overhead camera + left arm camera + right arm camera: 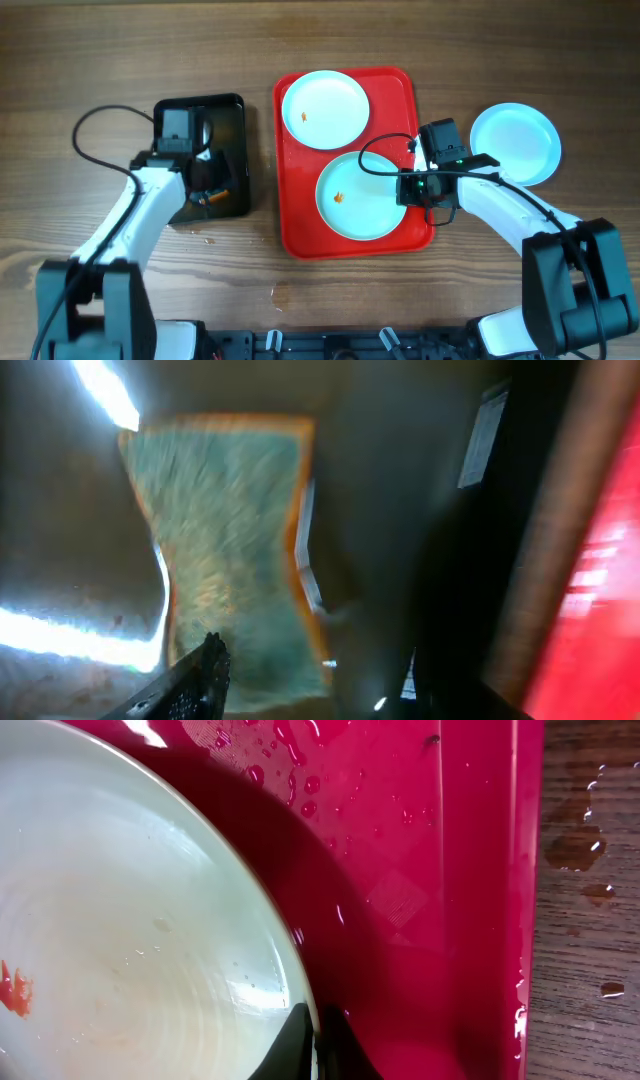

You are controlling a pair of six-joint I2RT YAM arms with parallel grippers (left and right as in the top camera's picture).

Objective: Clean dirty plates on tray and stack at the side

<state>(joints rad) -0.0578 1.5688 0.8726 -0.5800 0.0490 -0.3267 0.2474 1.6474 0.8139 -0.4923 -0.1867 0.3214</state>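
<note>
Wooden table [500,40]: your red tray [400,85] at centre holds far plate [325,108] and near plate [365,205]; third plate [515,140] lies on open wood at right. Right claw [315,1035] low, pinching near plate's right rim beside tray wall. Left claw [212,192] over black tray [235,110], sponge [230,550] beneath; grip blurred, cannot tell.

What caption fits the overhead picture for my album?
Two smudged plates sit on the red tray; a third plate rests beside it.

Robot lab bench: arms [140,215] at wooden table [100,50].
</note>
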